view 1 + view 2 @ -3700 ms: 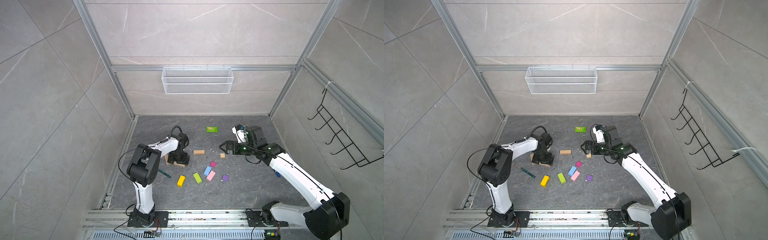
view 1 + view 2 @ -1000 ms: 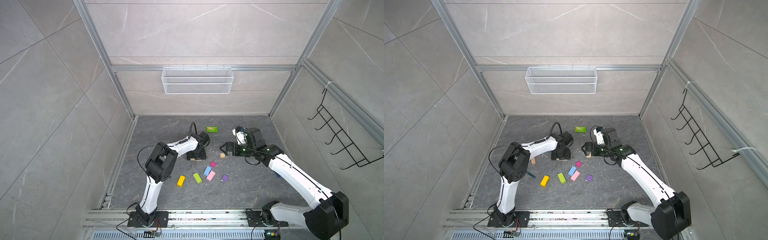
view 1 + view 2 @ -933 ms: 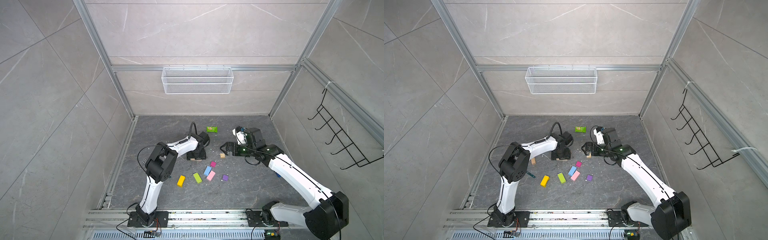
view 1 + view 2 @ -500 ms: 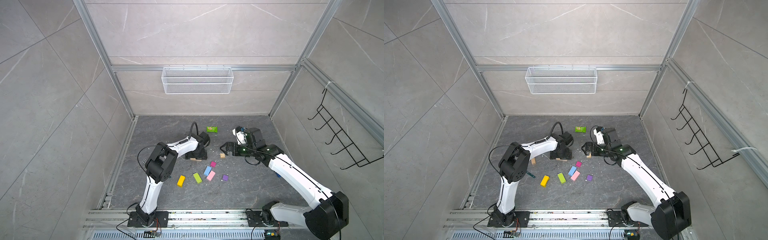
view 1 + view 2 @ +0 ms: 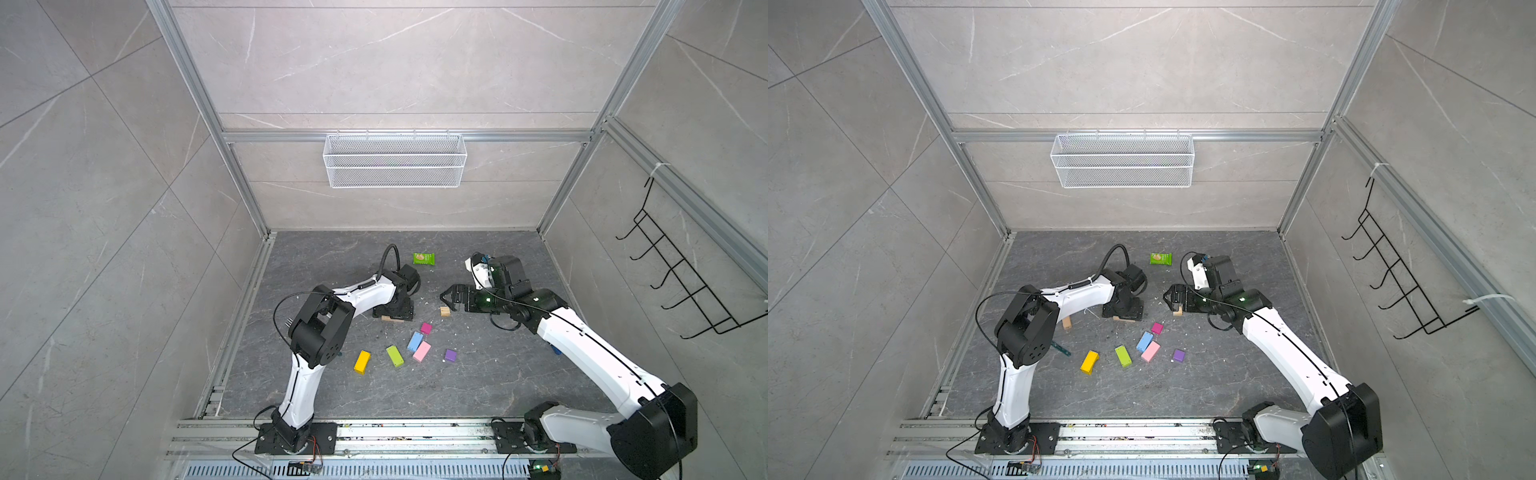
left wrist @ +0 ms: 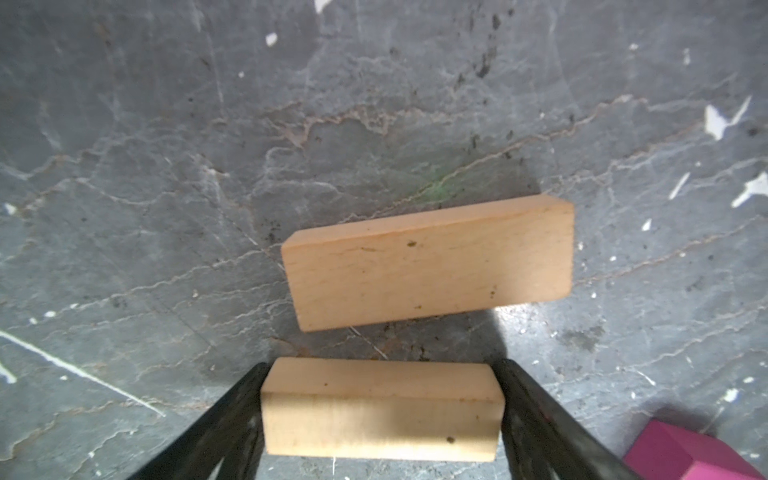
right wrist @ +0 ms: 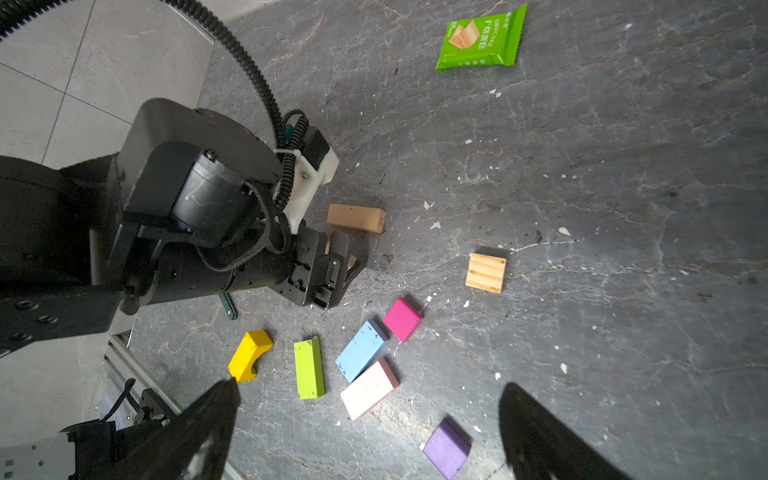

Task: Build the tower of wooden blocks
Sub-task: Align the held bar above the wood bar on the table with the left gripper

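My left gripper (image 6: 380,368) has its two black fingers (image 6: 232,419) pressed against the ends of a tan bar (image 6: 380,415), so I read it as gripping that bar. I cannot tell whether the bar is lifted or resting on the floor (image 6: 166,166). A second tan bar (image 6: 428,266) lies flat just beside it, slightly skewed, with a narrow strip of floor between them. Taking the small tan cube (image 5: 445,311) as my marker, both bars sit left of it in both top views. There the gripper body covers them except for a thin tan edge, and I cannot tell which bar that edge belongs to. The right gripper (image 5: 449,299) hangs near the cube without touching it, jaws spread wide with nothing between them. Below the cube in both top views lie the magenta block (image 5: 426,328), nearest it, then the light blue block (image 5: 414,341) and pink block (image 5: 422,351) just beside each other, the lime block (image 5: 395,356), the yellow block (image 5: 362,362) and the purple block (image 5: 450,355). The left wrist view cuts the magenta block off at its corner. Far left of the cube, a third tan block (image 5: 1066,322) stands half hidden behind the left arm (image 5: 1084,297), which also covers part of a teal stick (image 5: 1062,349). The green snack packet (image 5: 424,258) lies above the cube.
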Available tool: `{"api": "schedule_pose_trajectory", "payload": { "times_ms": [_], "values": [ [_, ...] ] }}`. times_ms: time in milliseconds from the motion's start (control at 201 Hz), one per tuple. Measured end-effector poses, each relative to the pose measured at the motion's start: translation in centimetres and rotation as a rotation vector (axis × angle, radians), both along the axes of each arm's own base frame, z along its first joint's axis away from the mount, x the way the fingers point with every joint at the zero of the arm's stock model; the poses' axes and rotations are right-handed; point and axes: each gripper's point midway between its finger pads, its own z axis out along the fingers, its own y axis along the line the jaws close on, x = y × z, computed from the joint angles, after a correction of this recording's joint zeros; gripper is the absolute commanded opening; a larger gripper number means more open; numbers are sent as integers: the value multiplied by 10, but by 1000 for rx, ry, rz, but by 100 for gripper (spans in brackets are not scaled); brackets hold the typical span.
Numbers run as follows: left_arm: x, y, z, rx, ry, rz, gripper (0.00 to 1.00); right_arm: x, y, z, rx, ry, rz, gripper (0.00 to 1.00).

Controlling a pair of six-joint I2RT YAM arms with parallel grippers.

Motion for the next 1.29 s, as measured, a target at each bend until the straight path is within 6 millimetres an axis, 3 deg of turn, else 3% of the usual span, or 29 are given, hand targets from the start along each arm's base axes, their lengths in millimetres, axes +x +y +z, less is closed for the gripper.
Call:
{"api": "schedule_pose_trajectory", "payload": {
  "times_ms": [373,722,1295],
  "values": [
    [-3,1,-1,-3,8,49,68,0,0,2,2,-6,0,99],
    [-7,-1,1,-13,55,129,66,-2,-2,0,-5,-3,-5,99],
    [4,-12,7,-24,46,152,66,-2,-2,0,-6,-3,-5,99]
  ]
}}
